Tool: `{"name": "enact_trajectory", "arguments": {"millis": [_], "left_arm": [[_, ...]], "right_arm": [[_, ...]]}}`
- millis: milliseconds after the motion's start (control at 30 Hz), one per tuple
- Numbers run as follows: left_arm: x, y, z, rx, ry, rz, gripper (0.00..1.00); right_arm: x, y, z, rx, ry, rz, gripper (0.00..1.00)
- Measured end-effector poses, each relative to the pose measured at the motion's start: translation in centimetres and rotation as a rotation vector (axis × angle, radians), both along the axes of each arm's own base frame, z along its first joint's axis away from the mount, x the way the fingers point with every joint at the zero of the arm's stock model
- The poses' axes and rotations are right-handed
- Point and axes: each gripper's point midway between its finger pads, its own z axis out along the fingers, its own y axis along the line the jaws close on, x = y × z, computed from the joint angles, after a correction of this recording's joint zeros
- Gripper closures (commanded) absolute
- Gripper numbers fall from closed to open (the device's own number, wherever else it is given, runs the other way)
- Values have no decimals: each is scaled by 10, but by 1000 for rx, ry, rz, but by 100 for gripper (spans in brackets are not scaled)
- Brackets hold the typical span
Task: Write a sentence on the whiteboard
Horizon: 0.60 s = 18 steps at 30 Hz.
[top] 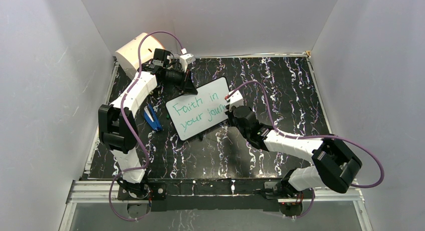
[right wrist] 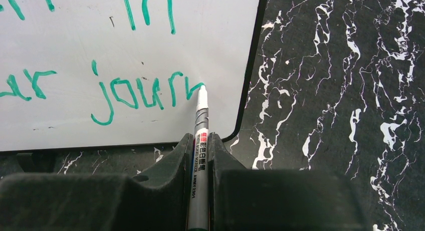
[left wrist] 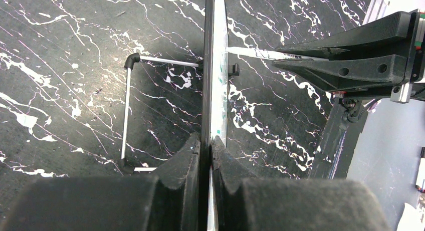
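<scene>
Well advanced, judging by the whiteboard: propped near the middle of the tabletop, a little toward the left edge, face tilted up toward the near edge. Already written in green on two slanted lines: "Faith in" above, "your journ" below. Taking the sentence to be heading for "journey", only the last letters to add, then lifting off. No way to be sure of the intended wording from here.

Clamped on the whiteboard's top edge with the left hand, fingers pressed either side of the thin frame, seen edge-on from that wrist. Clamped on a marker with the right hand, barrel gripped between the fingers. Tip apparently touching the white surface at the end of the "n", close to the whiteboard's right edge and lower corner. Little bare white beyond the tip on that line, so probably tight going for the remaining letters. Likely need of small strokes or a drop below the line.

Behind the whiteboard, a wire foot resting on the tabletop. Elsewhere, a cream drum at the far-left corner and a blue item just beside the whiteboard's left side, too small to identify.
</scene>
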Motion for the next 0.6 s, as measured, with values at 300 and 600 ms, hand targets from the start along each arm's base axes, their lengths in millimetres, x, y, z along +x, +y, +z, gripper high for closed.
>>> {"name": "enact_trajectory", "arguments": {"millis": [300,600], "left_arm": [[0,0,0,0,0,0,100],[0,0,0,1,1,-1,100]], "right_arm": [[-3,-2,-5,3,31,-3,100],[-6,-3,-9,-5,48,1,100]]}}
